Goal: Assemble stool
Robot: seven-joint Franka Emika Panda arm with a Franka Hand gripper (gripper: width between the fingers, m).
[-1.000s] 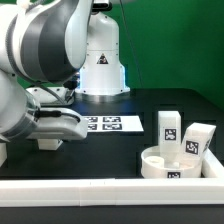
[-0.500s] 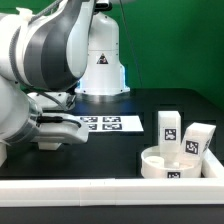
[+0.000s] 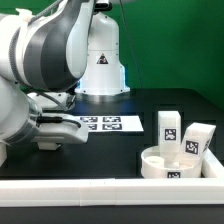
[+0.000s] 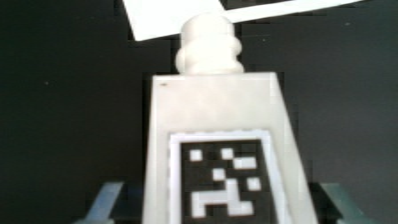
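In the wrist view a white stool leg [image 4: 222,120] with a black-and-white tag lies lengthwise between my gripper's [image 4: 222,205] fingers [image 4: 111,200]. Its rounded peg end points at the marker board [image 4: 178,18]. The jaws stand either side of the leg and have closed on it, so the gripper is holding it. In the exterior view the arm [image 3: 45,60] hides the gripper and this leg at the left. The round white seat [image 3: 158,166] sits at the front right, with two more tagged legs [image 3: 168,126] [image 3: 198,138] upright at it.
The marker board [image 3: 100,123] lies flat mid-table in front of the robot base [image 3: 103,60]. A long white border rail [image 3: 100,190] runs along the front edge. The table top is black.
The arm shifted slightly between the earliest frame and half a second ago, then held still. The seat and the two legs at the right have not moved.
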